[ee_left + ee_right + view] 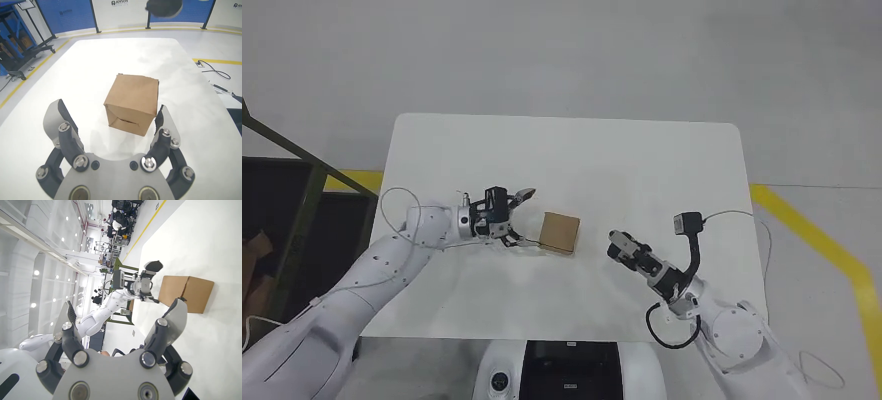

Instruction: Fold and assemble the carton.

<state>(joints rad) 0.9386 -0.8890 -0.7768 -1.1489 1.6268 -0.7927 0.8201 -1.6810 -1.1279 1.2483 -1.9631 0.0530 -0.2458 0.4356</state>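
A small brown carton stands closed as a cube near the middle of the white table. In the left wrist view the carton shows a tucked flap with a slit on its near face. My left gripper is open just left of the carton, apart from it, its fingers spread wide. My right gripper is open a short way to the carton's right, with nothing between its fingers. In the right wrist view the carton lies beyond them, with the left gripper behind it.
A dark green frame with cardboard pieces stands off the table's left edge. A yellow floor line runs to the right. Bare tabletop lies beyond the carton toward the far edge.
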